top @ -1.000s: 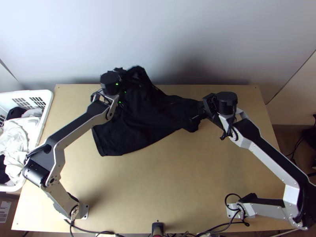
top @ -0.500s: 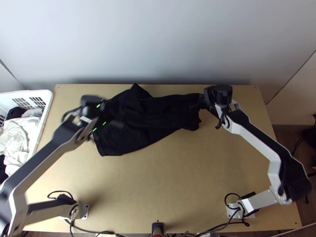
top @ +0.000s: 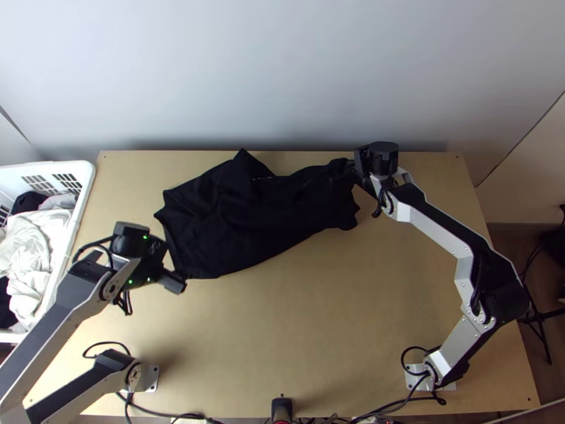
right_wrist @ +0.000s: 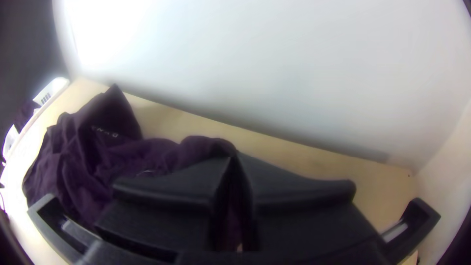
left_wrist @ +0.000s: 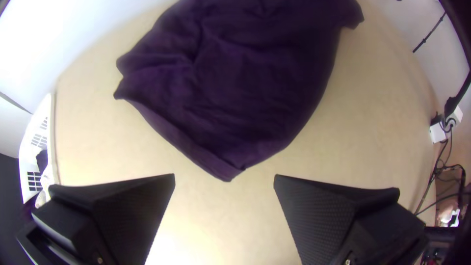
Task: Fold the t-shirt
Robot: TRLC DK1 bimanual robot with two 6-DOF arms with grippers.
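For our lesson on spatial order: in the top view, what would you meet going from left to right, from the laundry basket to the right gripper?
White laundry basket → left gripper → black t-shirt → right gripper.

The black t-shirt [top: 233,219] lies rumpled and unevenly spread across the far left and middle of the light wooden counter [top: 318,325], a pointed fold at its far edge and a narrower, bunched stretch toward the right. The right end effector [top: 347,168] is at that stretch's far right end. The left end effector [top: 171,266] is by the shirt's near left corner, its arm bending out past the picture's left edge. A white plastic laundry basket [top: 86,187] stands along the counter's left side, holding crumpled white garments [top: 28,254] and some black cloth [top: 28,202]. Black cables [top: 159,414] run along the near edge, and a pale wall [top: 282,71] rises behind.
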